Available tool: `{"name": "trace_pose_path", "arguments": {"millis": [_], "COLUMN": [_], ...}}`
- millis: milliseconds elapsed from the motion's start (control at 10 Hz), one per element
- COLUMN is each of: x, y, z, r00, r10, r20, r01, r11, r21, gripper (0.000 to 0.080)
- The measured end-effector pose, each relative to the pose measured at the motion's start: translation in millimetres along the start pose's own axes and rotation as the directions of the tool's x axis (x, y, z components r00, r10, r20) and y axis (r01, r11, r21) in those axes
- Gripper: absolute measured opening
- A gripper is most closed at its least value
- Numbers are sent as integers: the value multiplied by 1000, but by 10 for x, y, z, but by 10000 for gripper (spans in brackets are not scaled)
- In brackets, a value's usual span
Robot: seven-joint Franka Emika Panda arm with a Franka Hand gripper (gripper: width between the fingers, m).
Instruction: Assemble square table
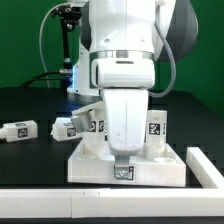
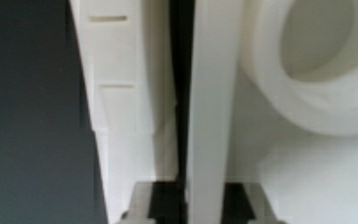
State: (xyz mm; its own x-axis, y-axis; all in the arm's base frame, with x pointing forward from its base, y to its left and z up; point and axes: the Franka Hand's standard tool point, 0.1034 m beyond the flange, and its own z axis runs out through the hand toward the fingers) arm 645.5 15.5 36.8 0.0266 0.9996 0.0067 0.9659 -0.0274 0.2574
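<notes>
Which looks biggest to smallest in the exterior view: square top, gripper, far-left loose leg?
1. square top, though partly hidden
2. gripper; it may be nearer the camera, so this rank is unsure
3. leg at the exterior view's left, clearly smallest

robot lab: white arm, tagged leg

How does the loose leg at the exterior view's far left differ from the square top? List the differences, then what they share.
Size: the leg is a short small block; the square top is a far wider slab. Pose: the leg lies alone on the black table, clear of the arm; the top sits under the claw, which meets its camera-side edge. Shared: both are white.
</notes>
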Motion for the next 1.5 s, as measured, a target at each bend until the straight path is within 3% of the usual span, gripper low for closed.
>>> {"name": "trace_pose_path", "arguments": {"millis": [200, 700, 1000, 1400, 1500], "x": [249, 201, 332, 310, 302], "y": [19, 26, 93, 91, 89], "z": [79, 68, 75, 76, 79], "r00": [1000, 1000, 1000, 1000, 999], "r10": [-16, 13, 28, 29, 30], "r20": [-9, -7, -3, 12, 12], "r01": [16, -13, -28, -29, -30], "r11": [1000, 1000, 999, 999, 999], "r21": [0, 1, 22, 29, 30], "gripper": [56, 61, 61, 61, 133]}}
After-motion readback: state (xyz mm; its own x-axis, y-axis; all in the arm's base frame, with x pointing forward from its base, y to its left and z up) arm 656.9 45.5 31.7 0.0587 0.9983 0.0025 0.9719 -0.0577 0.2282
